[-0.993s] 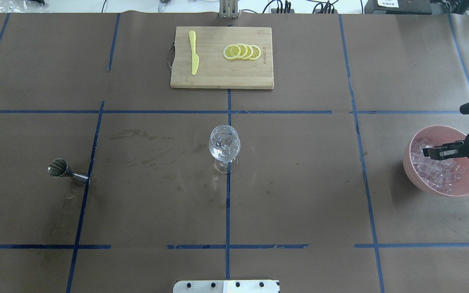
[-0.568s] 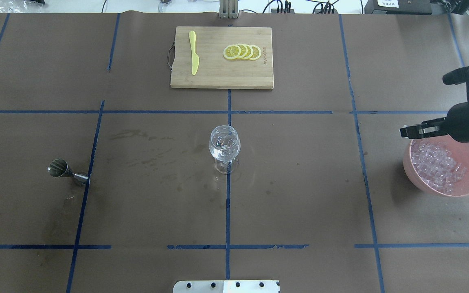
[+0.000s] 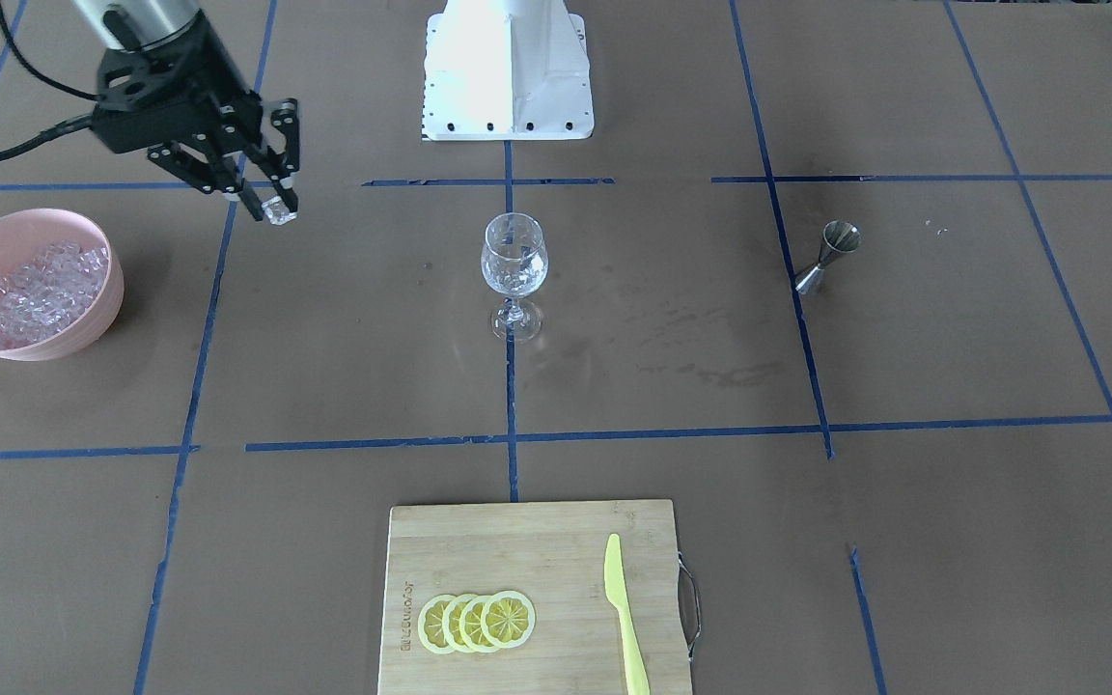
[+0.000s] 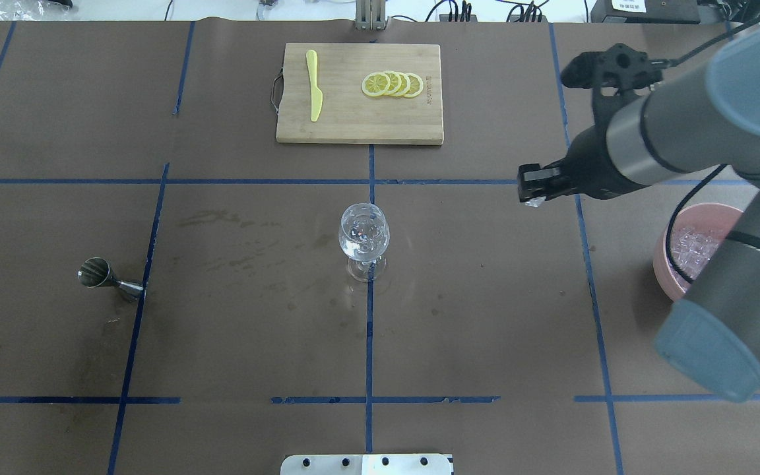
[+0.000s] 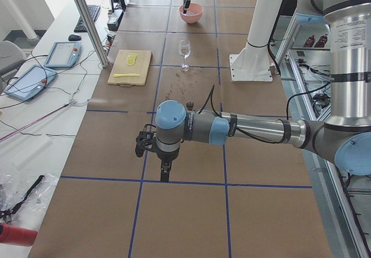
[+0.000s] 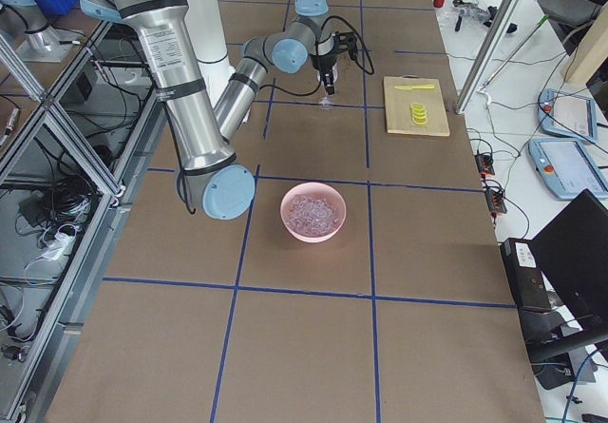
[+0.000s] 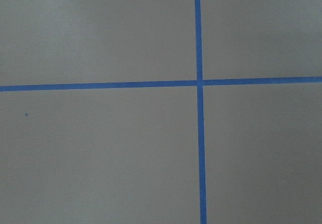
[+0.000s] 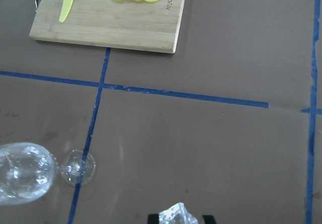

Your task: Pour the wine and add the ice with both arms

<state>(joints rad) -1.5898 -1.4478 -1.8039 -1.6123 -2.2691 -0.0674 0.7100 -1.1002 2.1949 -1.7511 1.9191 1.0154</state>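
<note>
One small clear ice cube [image 3: 278,213] was pinched at the very tips of the right hand [image 3: 273,205]. Its two fingers were closed on the cube, above bare surface [image 4: 485,316] between the pink bowl [image 3: 114,282] and the wine glass [image 4: 364,237], touching neither.

The likeliest risk was the cube slipping. It was glassy, probably slick, and held only by its edges, so a jolt could have dropped it short of the glass. The glass stood tall on a thin stem with a narrow mouth, so a low approach could have knocked it over. A cube let go from too high could have bounced out or struck the rim.

Counted from the robot's side outward:
- **Arms:** two. The left hand [image 5: 166,169] pointed down over bare surface at the robot's left end, well apart from everything. It could not be told whether that hand was open or closed.
- **Middle row:** one metal jigger [image 4: 99,276], one wine glass and one pink bowl. Whether the glass already held anything could not be told.
- **Ice:** the loose ice [image 3: 40,290] in the bowl was too heaped to count.
- **Farthest:** one wooden cutting board [image 4: 353,128], carrying one yellow knife [image 4: 314,86] and four overlapping lemon slices [image 4: 393,84].
- **Wine:** no bottle showed in any view.
</note>
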